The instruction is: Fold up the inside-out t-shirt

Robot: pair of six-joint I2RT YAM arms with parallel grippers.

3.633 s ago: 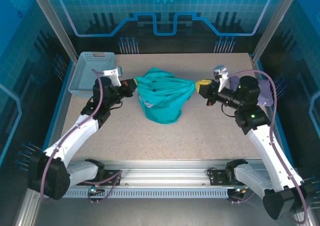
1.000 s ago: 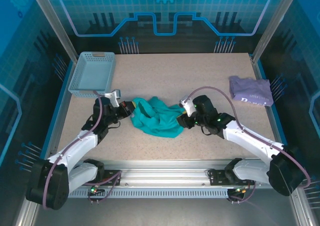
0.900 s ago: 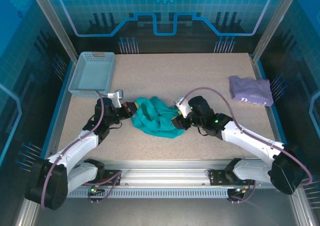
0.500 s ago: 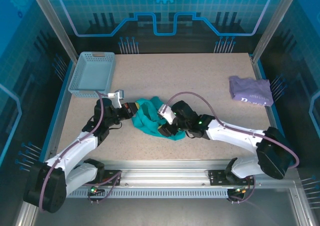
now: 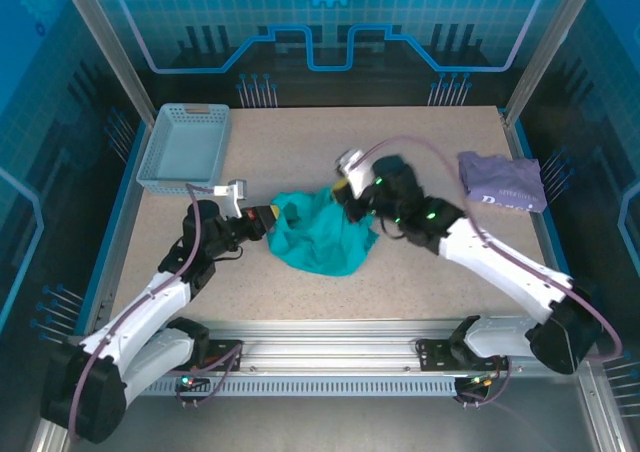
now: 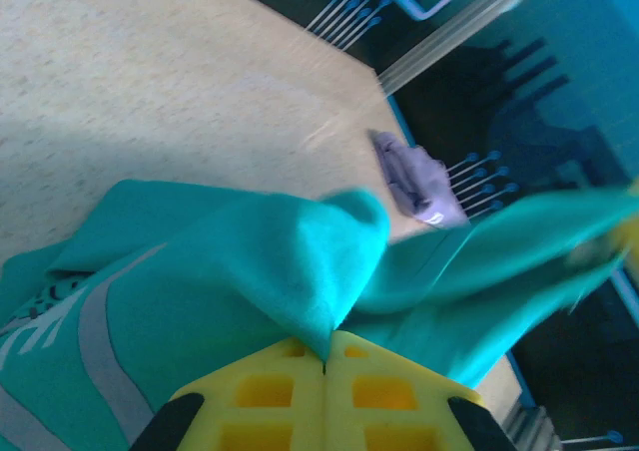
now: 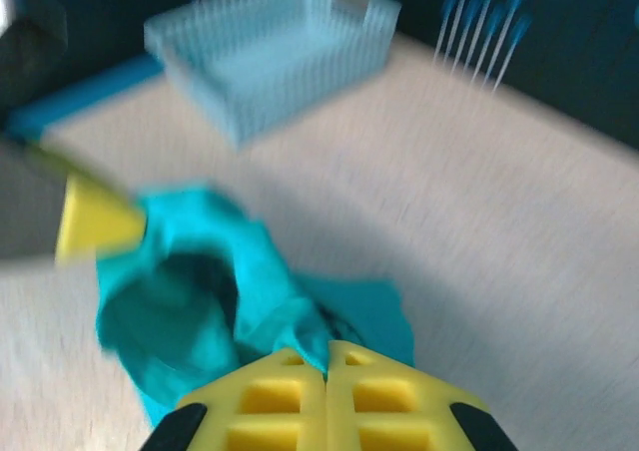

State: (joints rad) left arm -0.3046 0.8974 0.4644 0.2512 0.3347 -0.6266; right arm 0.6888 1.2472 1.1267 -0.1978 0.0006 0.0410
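The inside-out t-shirt (image 5: 325, 234) is a teal bunch in the middle of the table, lifted at two places. My left gripper (image 5: 268, 215) is shut on its left edge; in the left wrist view the yellow jaws (image 6: 324, 356) pinch a fold of teal cloth (image 6: 250, 271). My right gripper (image 5: 345, 187) is shut on the shirt's upper right part, raised above the table. In the right wrist view the cloth (image 7: 250, 281) hangs from the closed yellow jaws (image 7: 326, 356), and the picture is blurred.
A light blue basket (image 5: 186, 147) stands at the back left. A folded lavender garment (image 5: 502, 180) lies at the right edge of the table. Bare tabletop (image 5: 400, 137) stretches behind the shirt.
My right gripper reached into the shirt from the right, shut on the cloth and has lifted it up and back. The left gripper kept its hold and moved lower.
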